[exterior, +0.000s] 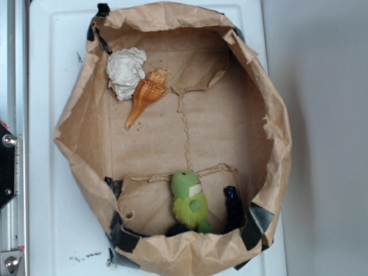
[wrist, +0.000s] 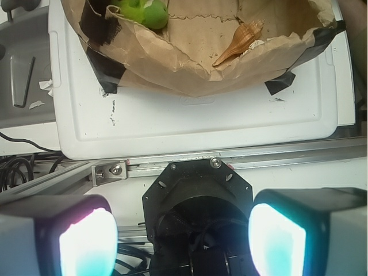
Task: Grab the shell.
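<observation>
The shell (exterior: 146,95) is orange-tan, ribbed and pointed. It lies in the far left part of a brown paper-lined bin (exterior: 276,132), its wide end touching a crumpled white paper ball (exterior: 125,72). In the wrist view the shell (wrist: 241,39) shows at the top, just behind the paper rim. My gripper (wrist: 184,241) is open, its two glowing pads (wrist: 86,244) set wide apart with nothing between them. It hangs over the black robot base (wrist: 195,195), outside the bin and well short of the shell. The exterior view does not show the gripper.
A fuzzy green plush (exterior: 190,201) sits at the near side of the bin, also seen as the green plush (wrist: 141,11) from the wrist. The bin rests on a white board (wrist: 190,115) bordered by a metal rail (wrist: 241,158). Black tape (exterior: 259,221) patches the paper rim.
</observation>
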### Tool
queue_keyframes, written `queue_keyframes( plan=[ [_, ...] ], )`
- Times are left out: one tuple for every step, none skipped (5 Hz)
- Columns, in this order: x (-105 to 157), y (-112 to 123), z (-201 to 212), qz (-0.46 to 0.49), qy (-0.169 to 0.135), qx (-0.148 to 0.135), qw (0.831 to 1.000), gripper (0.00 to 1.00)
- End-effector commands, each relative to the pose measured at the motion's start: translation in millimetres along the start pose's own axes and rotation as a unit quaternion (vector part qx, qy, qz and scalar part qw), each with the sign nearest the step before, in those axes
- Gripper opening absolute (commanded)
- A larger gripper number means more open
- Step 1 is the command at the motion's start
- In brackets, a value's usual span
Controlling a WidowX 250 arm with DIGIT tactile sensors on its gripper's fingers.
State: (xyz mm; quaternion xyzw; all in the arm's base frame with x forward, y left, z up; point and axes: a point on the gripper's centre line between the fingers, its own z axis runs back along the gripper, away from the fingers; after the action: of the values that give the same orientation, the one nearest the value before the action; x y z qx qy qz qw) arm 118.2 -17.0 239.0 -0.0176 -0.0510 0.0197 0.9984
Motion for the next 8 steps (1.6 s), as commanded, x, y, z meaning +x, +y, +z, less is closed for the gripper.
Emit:
queue_keyframes(
  plan=[
    [0, 0, 0, 0.000, 0.000, 0.000, 1.000, 1.00],
    [13, 7, 49, 0.042, -0.044, 0.041, 0.997, 1.00],
    [55, 15, 71, 0.046, -0.036, 0.022, 0.998, 1.00],
    [93, 29, 55, 0.027, -0.037, 0.001, 0.999, 1.00],
    [117, 41, 35, 0.017, -0.046, -0.020, 0.999, 1.00],
    [115, 54, 15, 0.013, -0.041, -0.059, 0.997, 1.00],
    [62, 55, 1, 0.043, -0.024, -0.035, 0.998, 1.00],
    [62, 55, 1, 0.043, -0.024, -0.035, 0.998, 1.00]
  ],
)
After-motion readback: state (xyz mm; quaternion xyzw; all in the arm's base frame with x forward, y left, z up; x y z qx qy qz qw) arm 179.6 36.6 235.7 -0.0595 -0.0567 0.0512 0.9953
